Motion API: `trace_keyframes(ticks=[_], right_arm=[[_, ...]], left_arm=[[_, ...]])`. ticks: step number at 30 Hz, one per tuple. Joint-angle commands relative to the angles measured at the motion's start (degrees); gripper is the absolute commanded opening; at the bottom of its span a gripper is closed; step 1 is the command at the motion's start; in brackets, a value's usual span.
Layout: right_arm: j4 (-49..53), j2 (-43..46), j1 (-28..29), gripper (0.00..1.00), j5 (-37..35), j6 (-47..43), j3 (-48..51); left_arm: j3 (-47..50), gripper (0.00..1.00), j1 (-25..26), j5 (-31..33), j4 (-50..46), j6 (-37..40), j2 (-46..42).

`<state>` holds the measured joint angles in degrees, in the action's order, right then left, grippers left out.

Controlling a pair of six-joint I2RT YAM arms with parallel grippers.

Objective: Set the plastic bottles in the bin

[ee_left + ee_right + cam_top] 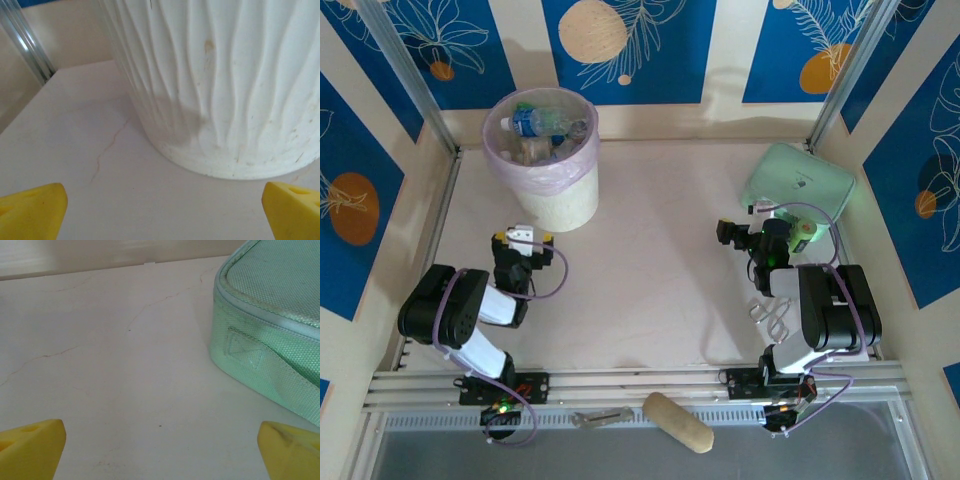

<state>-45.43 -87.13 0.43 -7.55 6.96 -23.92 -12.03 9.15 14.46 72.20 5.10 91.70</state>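
The bottles [545, 125] are heaped inside the bin [560, 200], which stands far left on the bench [650, 270], so the job looks finished to me. That would explain the arms [460, 310] folded low: the left hand [164, 212] hovers spread and empty facing the bin's ribbed foot, the right hand [160, 450] spread and empty beside a green pouch [798, 180]. The bench top is pale with hairline cracks; blue leaf-print walls [650, 50] surround it

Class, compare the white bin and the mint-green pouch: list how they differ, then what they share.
The bin is cream-white with wavy ribs; the pouch is mint green and woven-textured. The bin stands upright, far left; the pouch lies flat, far right. The bin is open-topped, holding bottles; the pouch's inside is hidden. Both rest on the table.
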Motion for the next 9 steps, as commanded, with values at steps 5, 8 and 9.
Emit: trace_keyframes(ticks=[5,8,9], right_arm=[[-0.9,-0.2,0.2,0.99,-0.4,-0.6,0.2],[-1.1,-0.1,0.2,0.99,-0.4,-0.6,0.3],[-1.2,-0.1,0.2,0.99,-0.4,-0.6,0.3]], left_arm=[[-0.4,1.00,0.6,0.7,2.6,1.2,0.1],[-0.7,1.00,0.8,1.6,1.8,1.2,0.1],[-0.7,1.00,0.8,1.7,1.8,1.2,0.0]])
